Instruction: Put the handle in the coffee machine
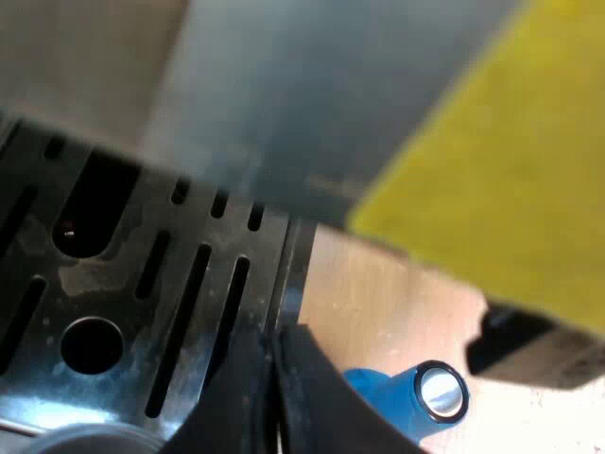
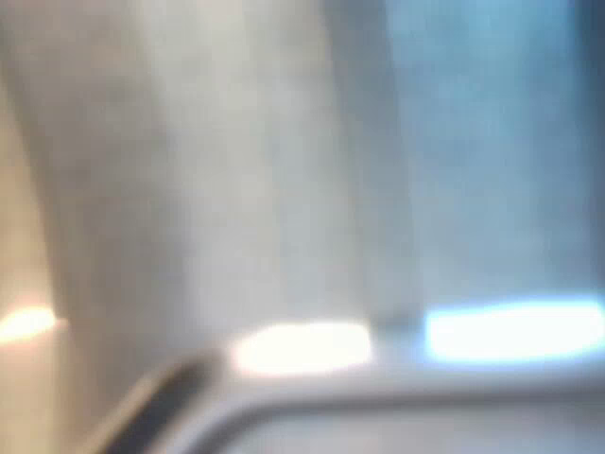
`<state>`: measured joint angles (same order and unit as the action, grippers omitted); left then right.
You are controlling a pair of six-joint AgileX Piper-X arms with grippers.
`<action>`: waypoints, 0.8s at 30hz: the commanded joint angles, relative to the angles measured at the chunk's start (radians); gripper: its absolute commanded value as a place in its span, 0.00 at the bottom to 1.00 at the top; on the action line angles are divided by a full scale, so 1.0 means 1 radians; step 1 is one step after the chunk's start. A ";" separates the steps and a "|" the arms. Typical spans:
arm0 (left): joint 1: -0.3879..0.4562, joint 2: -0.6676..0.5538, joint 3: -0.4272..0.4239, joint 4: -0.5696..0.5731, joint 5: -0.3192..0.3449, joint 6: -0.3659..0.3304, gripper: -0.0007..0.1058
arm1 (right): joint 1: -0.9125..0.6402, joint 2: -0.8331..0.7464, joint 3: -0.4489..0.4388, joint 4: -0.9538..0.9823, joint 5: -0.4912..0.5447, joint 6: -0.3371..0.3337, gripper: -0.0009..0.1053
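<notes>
Two black fingers of the left gripper (image 1: 276, 383) are pressed together, empty — at the drip grate's (image 1: 142, 284) edge, blue tamper (image 1: 402, 392) near. Right gripper (image 2: 156, 402) — state I cannot tell.

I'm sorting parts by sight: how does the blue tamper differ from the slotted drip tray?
The tamper is blue and rounded; the drip tray is dark, flat metal. The tamper's end is one bright ring; the tray is cut with slots and holes. The tamper sits on the wooden table, off the tray. Both shine.
</notes>
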<state>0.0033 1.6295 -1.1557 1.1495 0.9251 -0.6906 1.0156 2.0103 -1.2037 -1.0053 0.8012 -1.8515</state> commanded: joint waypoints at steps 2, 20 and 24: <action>-0.071 0.019 0.000 -0.006 -0.124 -0.052 0.01 | 0.001 -0.035 -0.009 -0.023 0.009 -0.046 0.25; 0.075 -0.197 0.000 0.028 -0.145 -0.052 0.01 | 0.059 -0.151 0.118 0.239 0.031 0.154 0.25; 0.077 -0.226 0.000 0.049 -0.141 -0.052 0.01 | 0.064 -0.207 0.182 0.246 0.026 0.150 0.25</action>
<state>0.0797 1.4257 -1.1538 1.1772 0.7852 -0.7333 1.0797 1.8231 -1.0205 -0.7534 0.8194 -1.7041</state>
